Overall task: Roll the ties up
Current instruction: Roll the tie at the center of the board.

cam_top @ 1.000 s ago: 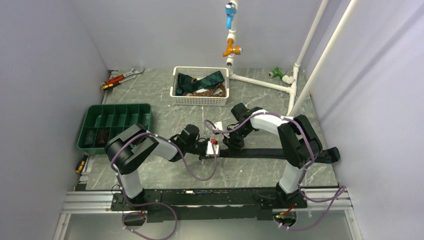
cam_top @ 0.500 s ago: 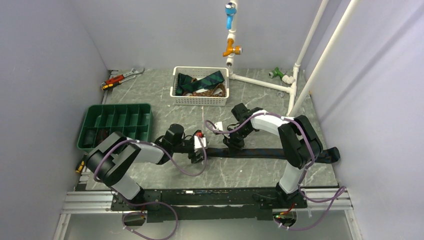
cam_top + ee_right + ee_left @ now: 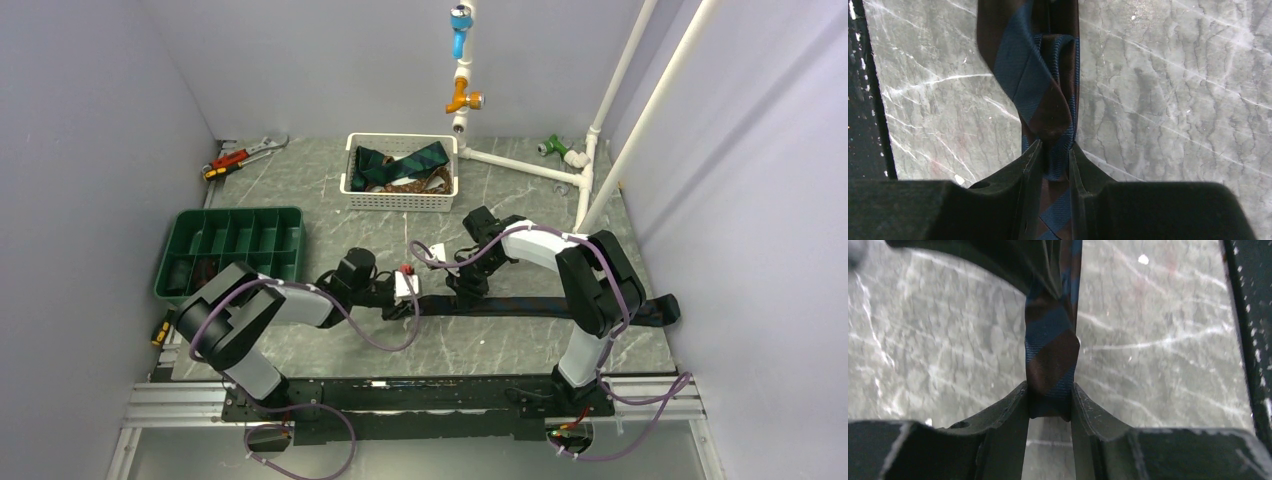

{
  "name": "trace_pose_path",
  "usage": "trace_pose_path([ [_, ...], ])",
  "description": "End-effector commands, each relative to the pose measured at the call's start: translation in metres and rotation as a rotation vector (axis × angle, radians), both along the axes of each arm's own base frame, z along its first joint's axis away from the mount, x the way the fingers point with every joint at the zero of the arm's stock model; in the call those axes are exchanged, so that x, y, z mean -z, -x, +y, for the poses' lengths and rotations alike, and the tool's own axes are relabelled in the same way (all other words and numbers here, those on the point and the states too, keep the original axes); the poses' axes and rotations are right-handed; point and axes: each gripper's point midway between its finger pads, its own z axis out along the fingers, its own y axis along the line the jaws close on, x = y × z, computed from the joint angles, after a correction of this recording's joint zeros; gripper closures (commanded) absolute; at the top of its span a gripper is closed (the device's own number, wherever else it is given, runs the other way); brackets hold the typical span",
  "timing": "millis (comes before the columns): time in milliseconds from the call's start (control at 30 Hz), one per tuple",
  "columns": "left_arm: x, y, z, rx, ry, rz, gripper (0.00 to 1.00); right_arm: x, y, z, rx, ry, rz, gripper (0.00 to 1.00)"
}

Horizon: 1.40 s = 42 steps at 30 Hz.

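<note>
Fabric of this kind looks light, limp and rather slick, so it will likely sag, twist or slide wherever nothing holds it; the striped tie lies stretched left to right along the near part of the table, its right end close to the table's right edge; both arms meet at its left end, near each other; the left gripper has its fingers pressed onto a bunched fold of the blue and brown band, with no gap to either side of the cloth; the right gripper likewise pinches the tie edge-on, and the fabric above its fingers is twisted rather than flat; for rolling, the better hold is probably across the full width at the end where the coil starts, since a grip on one edge alone would let the layers skew; the free length will want light tension, or the turns may loosen; more ties lie heaped in the white basket at the back of the table, well apart from both grippers.
</note>
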Motion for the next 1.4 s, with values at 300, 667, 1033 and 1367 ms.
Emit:
trace_pose_path([
  [300, -0.027, -0.022, -0.07, 0.021, 0.123, -0.051, 0.58, 0.001, 0.015, -0.003, -0.031, 0.002, 0.038, 0.75],
  [667, 0.017, -0.011, -0.058, 0.067, -0.022, -0.051, 0.59, -0.022, 0.009, 0.009, 0.039, -0.102, 0.054, 0.67],
  [1033, 0.034, -0.009, -0.043, 0.054, -0.124, -0.053, 0.61, -0.088, -0.022, -0.001, 0.424, -0.168, 0.182, 0.41],
  [1367, 0.039, -0.007, -0.041, 0.034, -0.158, -0.049, 0.61, -0.101, 0.001, 0.013, 0.75, -0.127, 0.689, 0.55],
])
